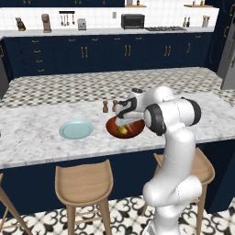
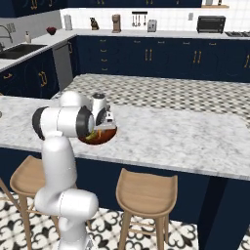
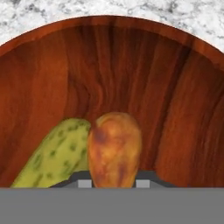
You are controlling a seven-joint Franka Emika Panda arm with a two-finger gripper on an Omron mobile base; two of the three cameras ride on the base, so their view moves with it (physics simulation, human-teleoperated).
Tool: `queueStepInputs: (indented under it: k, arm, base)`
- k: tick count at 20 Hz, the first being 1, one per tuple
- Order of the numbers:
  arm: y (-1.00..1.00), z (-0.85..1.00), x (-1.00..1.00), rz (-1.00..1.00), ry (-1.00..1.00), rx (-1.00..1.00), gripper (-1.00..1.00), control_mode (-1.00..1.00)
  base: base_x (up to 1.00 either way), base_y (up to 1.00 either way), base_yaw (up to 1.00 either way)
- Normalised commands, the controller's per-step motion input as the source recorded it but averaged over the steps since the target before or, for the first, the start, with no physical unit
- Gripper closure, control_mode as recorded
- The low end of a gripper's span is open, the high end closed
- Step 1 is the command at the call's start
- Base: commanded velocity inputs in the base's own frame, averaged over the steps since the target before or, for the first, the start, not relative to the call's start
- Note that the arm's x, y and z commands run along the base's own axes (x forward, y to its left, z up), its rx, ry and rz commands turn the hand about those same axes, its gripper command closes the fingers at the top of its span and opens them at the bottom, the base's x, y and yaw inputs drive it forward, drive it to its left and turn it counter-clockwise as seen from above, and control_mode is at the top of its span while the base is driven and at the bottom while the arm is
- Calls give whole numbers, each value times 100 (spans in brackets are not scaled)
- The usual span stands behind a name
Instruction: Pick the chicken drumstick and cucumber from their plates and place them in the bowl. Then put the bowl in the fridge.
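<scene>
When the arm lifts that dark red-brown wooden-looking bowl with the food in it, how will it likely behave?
The dark red-brown bowl looks rigid, so it should lift without flexing. It is shallow, so tilting may shift the orange-brown chicken drumstick and the yellow-green cucumber towards the rim. Its glossy inner wall may be slippery.

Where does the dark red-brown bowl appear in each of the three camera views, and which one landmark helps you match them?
Left base view: the bowl sits just right of centre on the marble counter, right of the pale blue plate, under the gripper.
Right base view: the bowl is left of centre, partly behind the arm.
Hand view: the bowl spans the frame.
Shared landmark: the marble counter.
</scene>
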Motion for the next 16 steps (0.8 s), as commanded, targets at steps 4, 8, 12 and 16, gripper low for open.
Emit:
queueStepInputs:
  k: [4, 8, 12, 16]
  arm:
    - [29, -14, 11, -5, 0, 0, -100, -100]
    - [0, 6, -5, -3, 0, 0, -100, -100]
    - [-6, 37, -34, -11, -4, 1, -100, -100]
    - [-41, 75, -50, -24, -2, 8, -100, -100]
  base:
    - [0, 0, 0]
    - [0, 0, 0]
    - [0, 0, 0]
    - [0, 0, 0]
